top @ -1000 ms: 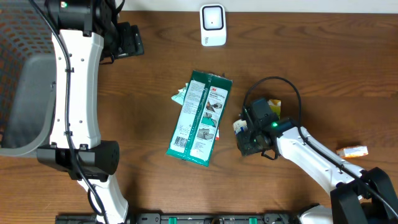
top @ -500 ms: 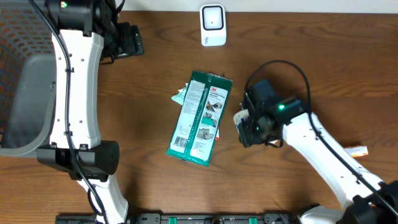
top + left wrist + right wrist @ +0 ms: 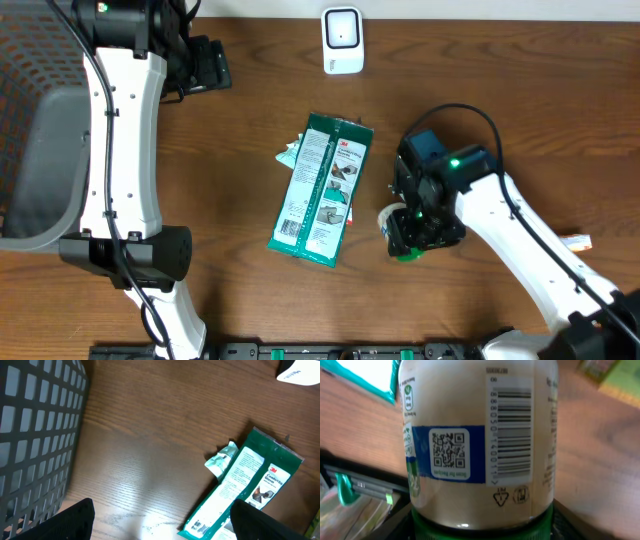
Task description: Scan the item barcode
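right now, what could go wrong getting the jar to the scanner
The barcode on the jar faces the wrist camera, so it may miss the scanner unless the jar is turned. The green package lies close beside the jar; a low swing could clip it.

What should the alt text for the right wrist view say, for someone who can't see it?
A pale jar with a green lid fills the frame, held in the right gripper, its barcode and a QR code facing the camera. Wooden table and the edge of a green packet show behind.
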Robot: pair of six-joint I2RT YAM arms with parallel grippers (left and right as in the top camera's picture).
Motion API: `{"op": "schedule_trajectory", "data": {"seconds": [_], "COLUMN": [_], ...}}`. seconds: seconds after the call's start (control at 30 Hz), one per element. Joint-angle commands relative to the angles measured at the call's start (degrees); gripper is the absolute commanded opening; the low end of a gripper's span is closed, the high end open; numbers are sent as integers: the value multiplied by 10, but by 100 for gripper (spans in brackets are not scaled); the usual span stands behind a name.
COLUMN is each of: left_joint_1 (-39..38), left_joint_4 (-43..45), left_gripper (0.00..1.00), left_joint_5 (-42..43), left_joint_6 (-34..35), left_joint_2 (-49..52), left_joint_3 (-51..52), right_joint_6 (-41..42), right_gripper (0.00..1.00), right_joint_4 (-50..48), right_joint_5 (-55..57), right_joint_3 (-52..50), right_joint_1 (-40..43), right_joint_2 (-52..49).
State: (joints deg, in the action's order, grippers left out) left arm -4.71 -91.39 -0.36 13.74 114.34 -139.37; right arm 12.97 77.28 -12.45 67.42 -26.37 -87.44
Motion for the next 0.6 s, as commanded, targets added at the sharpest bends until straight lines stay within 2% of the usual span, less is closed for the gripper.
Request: {"op": "schedule_trajectory", "data": {"seconds": [0.0, 0.37, 0.57], "left_joint_1": [0, 0, 0], "left_joint_4": [-3, -3, -3], "left_gripper": [87, 87, 87], "left_joint_5": [-2, -2, -2], "left_joint_6": [5, 5, 5], "left_joint_2": [-10, -10, -10], "left_joint_3": [0, 0, 0], "right_joint_6": [-4, -24, -28], "right_gripper": [42, 42, 46], "right_joint_4": [25, 47, 47], "right_joint_5": [-15, -11, -9], "right_joint_3": [27, 30, 31], "right_joint_1": [8, 9, 10], "right_joint_2": [-33, -172, -192]}}
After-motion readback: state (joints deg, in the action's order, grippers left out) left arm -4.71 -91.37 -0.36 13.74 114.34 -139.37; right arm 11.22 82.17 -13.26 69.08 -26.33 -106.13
